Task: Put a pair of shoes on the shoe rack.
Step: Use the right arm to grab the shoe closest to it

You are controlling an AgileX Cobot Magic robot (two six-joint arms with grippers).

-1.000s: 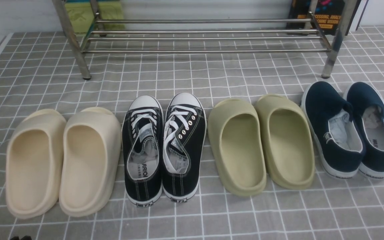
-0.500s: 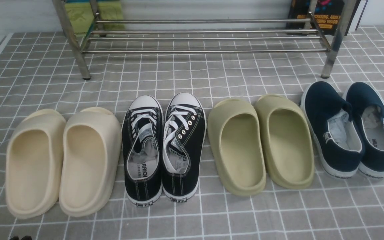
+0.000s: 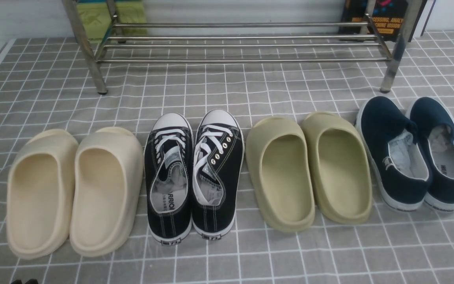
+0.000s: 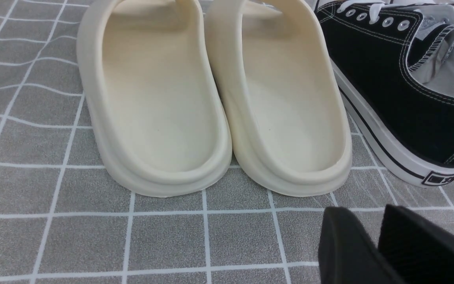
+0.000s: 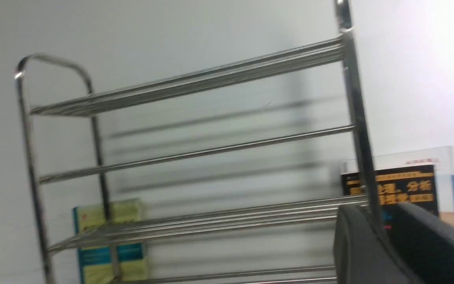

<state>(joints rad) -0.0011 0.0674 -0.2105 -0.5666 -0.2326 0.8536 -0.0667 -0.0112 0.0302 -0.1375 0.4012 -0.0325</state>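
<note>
The navy shoes [image 3: 410, 154] are sitting side by side toward the right edge of the mat [image 3: 227, 94], just before the right leg of the rack [image 3: 242, 43], not on it. The left gripper [image 4: 369, 225] and right gripper [image 5: 380, 221] are hanging slightly parted, gripping nothing.

Bare cloth [image 3: 211, 90] (rack [image 3: 242, 60] to black sneakers [image 3: 215, 173])

Grey cloth [image 3: 227, 90] with a white grid fills the lower frame, plain white wall [image 3: 242, 10] up top, green book [image 3: 93, 15] upper left, black book [image 3: 388, 15] upper right.
</note>
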